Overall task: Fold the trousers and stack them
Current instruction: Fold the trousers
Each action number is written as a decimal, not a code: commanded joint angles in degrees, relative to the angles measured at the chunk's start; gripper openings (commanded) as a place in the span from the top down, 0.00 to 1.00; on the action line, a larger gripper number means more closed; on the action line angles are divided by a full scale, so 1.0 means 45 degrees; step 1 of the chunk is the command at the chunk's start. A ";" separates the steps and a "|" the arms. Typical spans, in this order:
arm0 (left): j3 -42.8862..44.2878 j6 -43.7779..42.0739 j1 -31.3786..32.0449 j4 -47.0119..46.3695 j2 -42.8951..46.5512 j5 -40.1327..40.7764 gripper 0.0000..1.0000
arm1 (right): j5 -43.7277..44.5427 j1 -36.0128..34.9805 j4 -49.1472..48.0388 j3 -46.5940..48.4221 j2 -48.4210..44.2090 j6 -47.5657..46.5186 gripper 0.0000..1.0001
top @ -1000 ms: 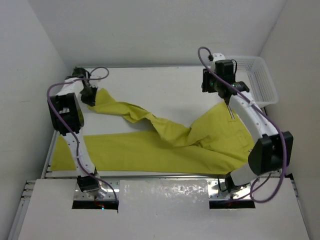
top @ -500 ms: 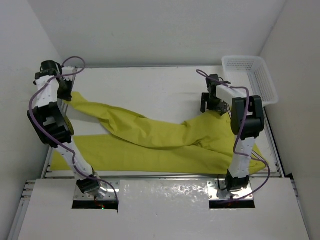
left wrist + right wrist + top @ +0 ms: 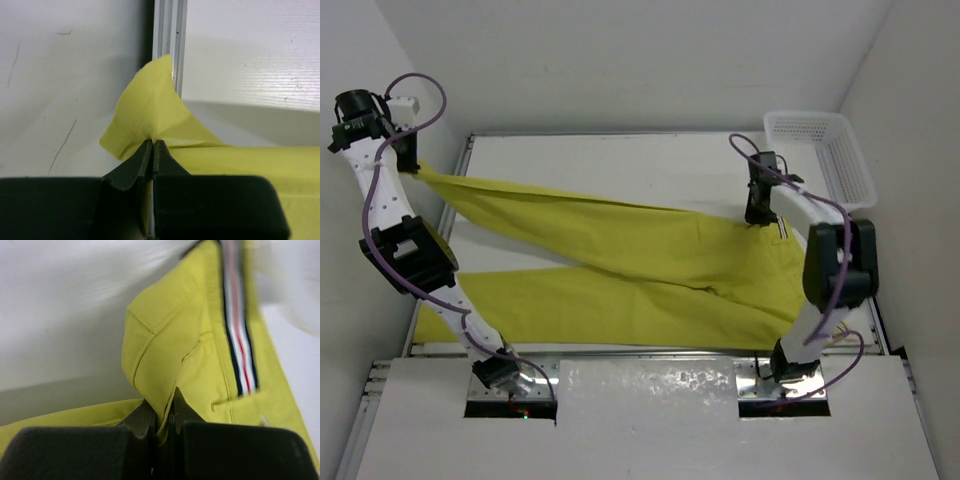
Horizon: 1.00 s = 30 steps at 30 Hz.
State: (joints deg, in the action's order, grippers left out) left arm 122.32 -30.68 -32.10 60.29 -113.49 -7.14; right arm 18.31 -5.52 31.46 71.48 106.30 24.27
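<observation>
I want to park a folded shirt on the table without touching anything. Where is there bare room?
The widest bare strip of table lies between the stretched far leg of the trousers and the back wall. A narrow wedge opens between the two legs at left. The right is crowded: waistband, right arm, mesh basket.

The right wrist view blurs toward its top edge, smearing the trousers (image 3: 165, 355) and their striped waistband trim (image 3: 241, 340), and the cloth runs out of frame at the right. In the left wrist view the leg leaves by the right edge, and the left gripper (image 3: 152, 145) hides only the bit of cloth between its fingers. From above, the left arm (image 3: 415, 260) covers part of the near leg and the right arm (image 3: 835, 265) part of the waist.
</observation>
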 commanded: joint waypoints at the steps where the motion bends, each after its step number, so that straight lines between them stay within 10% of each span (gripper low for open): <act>1: 0.0845 -0.0507 -0.0348 -0.0489 0.0123 0.0531 1.00 | 0.1400 0.0775 -0.1500 -0.1310 -0.3610 0.0326 1.00; 14: 0.0182 -0.0039 -0.0445 -0.0234 0.0005 -0.0600 1.00 | 0.0327 0.1715 -0.8023 -0.8224 -0.9946 0.0387 1.00; 24: -0.4414 -0.1462 -0.2709 0.1114 0.2324 -0.2222 1.00 | 0.1419 0.3061 -0.4674 -1.1663 -1.4341 0.3543 0.98; 30: -0.9093 -0.3123 -0.3258 0.0724 0.4396 -0.2438 1.00 | 0.3347 0.3686 -0.1098 -1.4145 -1.6060 0.8343 0.30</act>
State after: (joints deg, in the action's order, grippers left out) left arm 85.23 -38.26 -46.74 68.20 -99.31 -18.74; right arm 22.31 8.75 15.05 10.98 36.71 48.07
